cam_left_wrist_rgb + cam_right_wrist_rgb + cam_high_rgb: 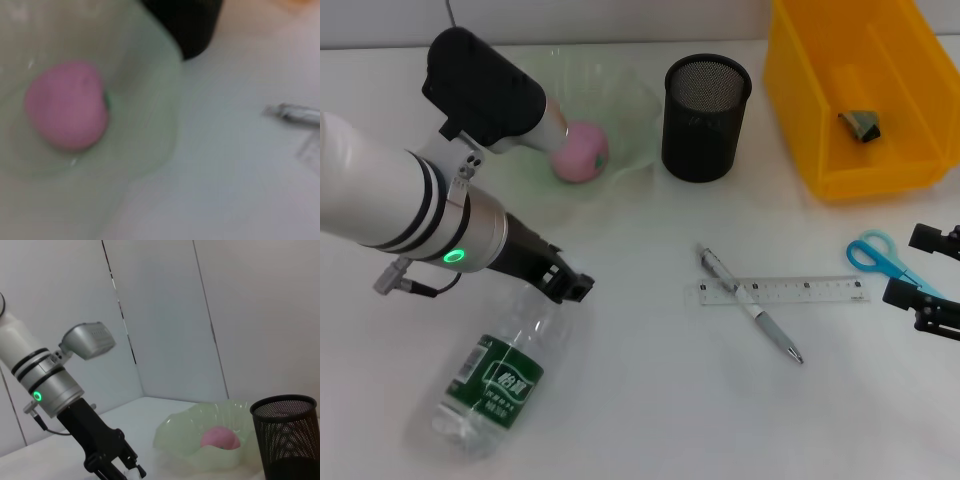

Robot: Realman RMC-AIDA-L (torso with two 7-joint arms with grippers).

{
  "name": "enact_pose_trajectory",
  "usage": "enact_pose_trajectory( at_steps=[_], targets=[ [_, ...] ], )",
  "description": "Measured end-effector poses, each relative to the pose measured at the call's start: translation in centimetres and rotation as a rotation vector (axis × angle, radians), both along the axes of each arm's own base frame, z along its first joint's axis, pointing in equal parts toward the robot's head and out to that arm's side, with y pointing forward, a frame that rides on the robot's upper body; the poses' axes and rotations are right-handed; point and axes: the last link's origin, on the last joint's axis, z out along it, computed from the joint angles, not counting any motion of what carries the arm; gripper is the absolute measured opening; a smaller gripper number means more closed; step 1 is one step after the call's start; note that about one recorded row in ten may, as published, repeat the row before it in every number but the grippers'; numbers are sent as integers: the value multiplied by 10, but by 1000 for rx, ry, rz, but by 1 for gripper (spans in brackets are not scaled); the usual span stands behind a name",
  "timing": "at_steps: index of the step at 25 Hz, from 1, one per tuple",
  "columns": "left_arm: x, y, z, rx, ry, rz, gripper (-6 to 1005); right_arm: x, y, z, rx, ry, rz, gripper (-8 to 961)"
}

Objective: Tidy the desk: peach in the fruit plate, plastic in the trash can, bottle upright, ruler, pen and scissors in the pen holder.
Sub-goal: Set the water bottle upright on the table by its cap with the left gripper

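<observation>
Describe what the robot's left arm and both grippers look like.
The left arm is glossy white with black bands, then a silver cuff with a glowing green ring, a grey camera housing and a thin cable. The left gripper and right gripper are black.

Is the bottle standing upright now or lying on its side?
Lying on its side. The bottle rests flat on the table, label facing up, its cap end at the left gripper.

My head camera looks steeply down on the whole desk. My left wrist camera sits close above the green plate [150,100] and peach [67,105]. My right wrist camera looks level across the desk; all three views share the plate and the mesh holder [287,437].
</observation>
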Motion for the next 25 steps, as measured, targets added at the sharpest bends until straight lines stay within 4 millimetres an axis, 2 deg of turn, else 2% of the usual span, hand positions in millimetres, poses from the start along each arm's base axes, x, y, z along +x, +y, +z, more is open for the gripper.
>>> enact_pose_trajectory(
  at_steps=[5, 10, 14, 25],
  targets=[
    [14, 1, 9, -30, -57, -98, 479, 0, 0, 0, 0, 0, 1, 834],
    [16, 5, 14, -27, -61, -131, 479, 0, -1, 0, -1, 4, 2, 834],
    [22, 8, 27, -17, -102, -214, 478, 0, -2, 2, 4, 8, 0, 834],
    [20, 15, 54, 34, -185, -273, 477, -2, 1, 4, -4, 14, 2, 834]
  ],
)
